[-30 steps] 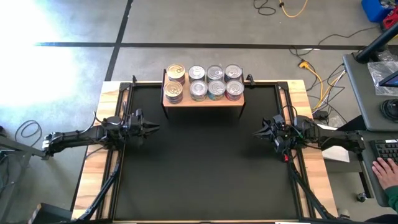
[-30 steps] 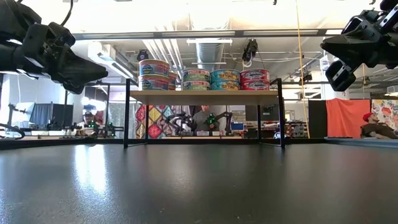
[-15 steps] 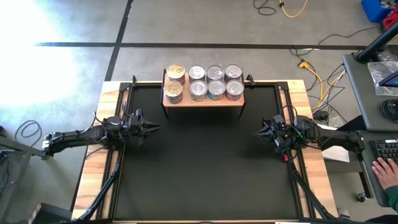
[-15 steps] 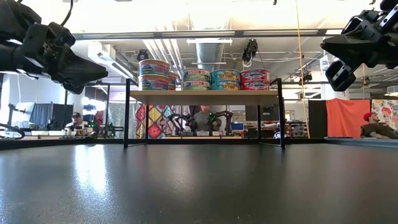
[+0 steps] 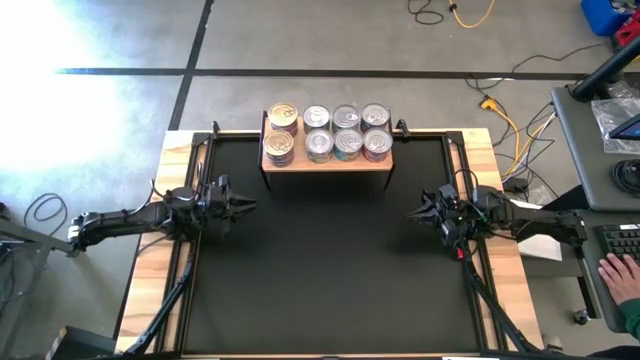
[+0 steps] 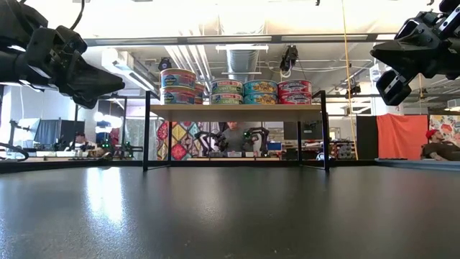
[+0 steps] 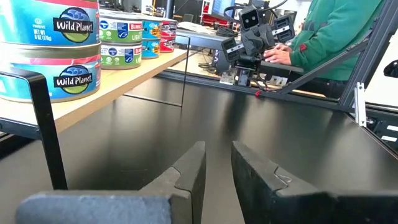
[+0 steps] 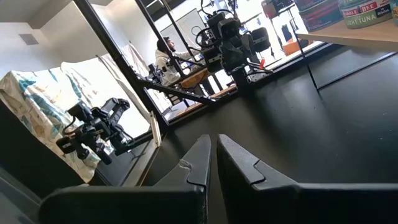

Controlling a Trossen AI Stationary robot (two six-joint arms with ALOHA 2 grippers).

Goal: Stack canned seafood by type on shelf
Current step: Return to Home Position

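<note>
- Nothing on the counter [image 5: 320, 260] has moved since the earlier frames; both arms and every can sit where they were, and only the people in the room behind the shelf have shifted a little in the low view.
- The shelf [image 5: 327, 161], a low light-wood platform on dark legs, stands at the far middle edge of the black-topped counter.
- The canned seafood [image 5: 327, 131] is all on the shelf, in four columns of stacked tins seen from above.
- The leftmost column has gold lids [image 5: 282, 117]; the other three columns have silver lids [image 5: 346, 117].
- In the low view the stacks stand two tins high: blue-labelled tins [image 6: 178, 86] at the left, then green-labelled tins [image 6: 226, 92], teal ones [image 6: 260, 92], and red ones [image 6: 295, 92] at the right.
- The left hand [image 5: 247, 205] hovers over the left part of the counter, well apart from the shelf, pointing toward the middle; its fingers [image 7: 189, 177] stand only a narrow gap apart and hold nothing.
- The right hand [image 5: 413, 212] hovers over the right part of the counter, facing the left one; its fingers [image 8: 198, 163] are pressed almost together, closed on nothing.
- A person's hand [image 5: 615, 272] rests at a keyboard [image 5: 622, 242] off the counter's right side.
- A person in a green sleeve [image 7: 336, 31] shows behind the right arm in the left wrist view.
</note>
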